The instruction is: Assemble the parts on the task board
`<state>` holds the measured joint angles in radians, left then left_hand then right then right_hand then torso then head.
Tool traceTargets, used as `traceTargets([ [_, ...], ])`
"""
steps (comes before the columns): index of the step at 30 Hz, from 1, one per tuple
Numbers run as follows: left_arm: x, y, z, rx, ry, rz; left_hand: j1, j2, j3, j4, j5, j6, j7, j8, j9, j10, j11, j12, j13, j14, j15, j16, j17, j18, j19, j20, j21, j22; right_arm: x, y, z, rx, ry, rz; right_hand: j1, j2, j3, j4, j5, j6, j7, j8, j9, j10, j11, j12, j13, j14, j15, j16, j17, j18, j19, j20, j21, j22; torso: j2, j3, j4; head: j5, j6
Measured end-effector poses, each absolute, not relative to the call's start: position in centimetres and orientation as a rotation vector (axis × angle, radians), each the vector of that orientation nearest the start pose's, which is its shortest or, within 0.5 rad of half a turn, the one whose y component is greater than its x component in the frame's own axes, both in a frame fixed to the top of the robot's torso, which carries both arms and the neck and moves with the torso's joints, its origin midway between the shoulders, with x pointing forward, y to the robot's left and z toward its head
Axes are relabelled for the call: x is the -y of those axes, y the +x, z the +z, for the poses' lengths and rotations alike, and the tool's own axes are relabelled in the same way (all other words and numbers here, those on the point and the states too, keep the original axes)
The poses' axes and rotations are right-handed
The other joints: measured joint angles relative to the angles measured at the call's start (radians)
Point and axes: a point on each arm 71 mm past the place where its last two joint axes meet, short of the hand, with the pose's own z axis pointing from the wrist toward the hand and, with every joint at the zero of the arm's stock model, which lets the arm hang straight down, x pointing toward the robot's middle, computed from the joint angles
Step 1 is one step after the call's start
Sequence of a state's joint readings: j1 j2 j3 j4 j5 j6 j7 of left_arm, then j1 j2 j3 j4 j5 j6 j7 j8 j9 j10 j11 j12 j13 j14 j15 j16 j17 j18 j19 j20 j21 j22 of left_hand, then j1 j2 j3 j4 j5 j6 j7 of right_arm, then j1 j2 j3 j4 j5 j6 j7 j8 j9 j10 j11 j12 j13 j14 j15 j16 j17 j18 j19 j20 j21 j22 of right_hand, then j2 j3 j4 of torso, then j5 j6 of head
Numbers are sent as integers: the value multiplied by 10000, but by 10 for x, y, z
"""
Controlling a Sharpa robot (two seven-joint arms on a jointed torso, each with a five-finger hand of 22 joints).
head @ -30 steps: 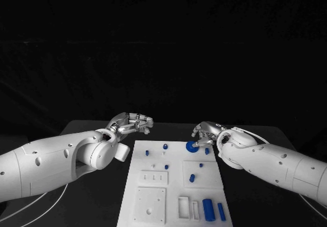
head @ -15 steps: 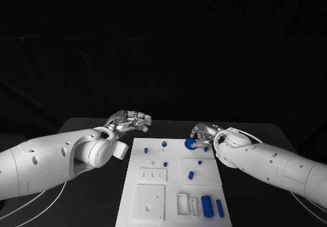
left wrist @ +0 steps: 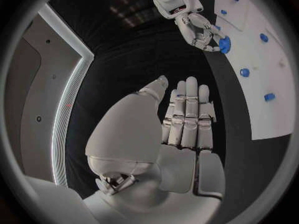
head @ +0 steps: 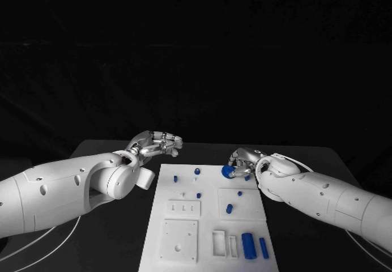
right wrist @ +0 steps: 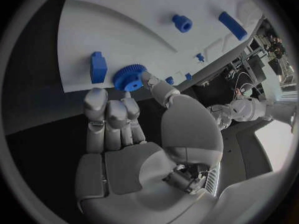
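Observation:
The white task board (head: 184, 241) lies in the middle of the black table. My right hand (head: 243, 158) is at the board's far right corner and pinches a blue gear (head: 229, 171) between thumb and fingers; the gear (right wrist: 129, 78) sits right at the board's edge (right wrist: 112, 20). My left hand (head: 155, 144) hovers off the far left corner, holding nothing, its fingers (left wrist: 187, 114) straight and side by side. Several small blue pegs stand on the board, among them one (head: 197, 170) at the far end and one (head: 229, 208) near the middle.
A wide blue block (head: 249, 246) and a slim blue bar (head: 264, 248) lie at the board's near right, beside white rectangular frames (head: 220, 243). A small blue part (head: 247, 178) sits just under my right hand. Bare black table (head: 310, 170) surrounds the board.
The whole head picture has shifted slightly, so the camera moved. My right hand still pinches the gear at the same corner, and my left hand has not visibly moved.

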<state>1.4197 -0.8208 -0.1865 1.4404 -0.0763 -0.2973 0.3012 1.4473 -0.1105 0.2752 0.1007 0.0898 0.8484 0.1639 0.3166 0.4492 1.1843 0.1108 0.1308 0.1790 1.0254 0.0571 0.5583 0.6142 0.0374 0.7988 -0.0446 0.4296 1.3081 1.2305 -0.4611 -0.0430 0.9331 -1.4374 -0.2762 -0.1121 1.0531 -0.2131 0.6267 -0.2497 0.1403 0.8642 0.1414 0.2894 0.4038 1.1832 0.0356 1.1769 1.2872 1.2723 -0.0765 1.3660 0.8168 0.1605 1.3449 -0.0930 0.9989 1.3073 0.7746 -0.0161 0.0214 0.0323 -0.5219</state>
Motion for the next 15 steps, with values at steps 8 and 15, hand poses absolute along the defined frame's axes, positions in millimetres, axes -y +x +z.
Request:
traceTargets([
  [8, -223, 522, -130, -14898, -9270, -14063, 0, 0, 0, 0, 0, 0, 0, 0, 5, 0, 0, -41, -1, 0, 0, 0, 0, 0, 0, 0, 0, -1, 175, 585, -204, -16909, -662, 4259, -41, 41, 27, 27, 0, 4, 4, 0, 0, -92, 19, -47, -73, 1, 1, 0, 24, -1, -1, 3, 0, 0, -1, 2, 7, 14, -59],
  [15, -224, 522, -130, -14896, -9270, -14061, -41, -41, 0, 0, 0, 0, 0, 0, 8, 0, 0, -41, -2, 0, 0, 0, 0, 0, 0, 0, 0, -2, 175, 586, -205, -16935, -673, 4232, -40, 40, 27, 27, -1, 4, 4, 0, 3, -128, -17, -47, -101, 1, 1, 0, 45, -3, -47, -24, 0, 0, -6, 2, 4, 35, -89],
])
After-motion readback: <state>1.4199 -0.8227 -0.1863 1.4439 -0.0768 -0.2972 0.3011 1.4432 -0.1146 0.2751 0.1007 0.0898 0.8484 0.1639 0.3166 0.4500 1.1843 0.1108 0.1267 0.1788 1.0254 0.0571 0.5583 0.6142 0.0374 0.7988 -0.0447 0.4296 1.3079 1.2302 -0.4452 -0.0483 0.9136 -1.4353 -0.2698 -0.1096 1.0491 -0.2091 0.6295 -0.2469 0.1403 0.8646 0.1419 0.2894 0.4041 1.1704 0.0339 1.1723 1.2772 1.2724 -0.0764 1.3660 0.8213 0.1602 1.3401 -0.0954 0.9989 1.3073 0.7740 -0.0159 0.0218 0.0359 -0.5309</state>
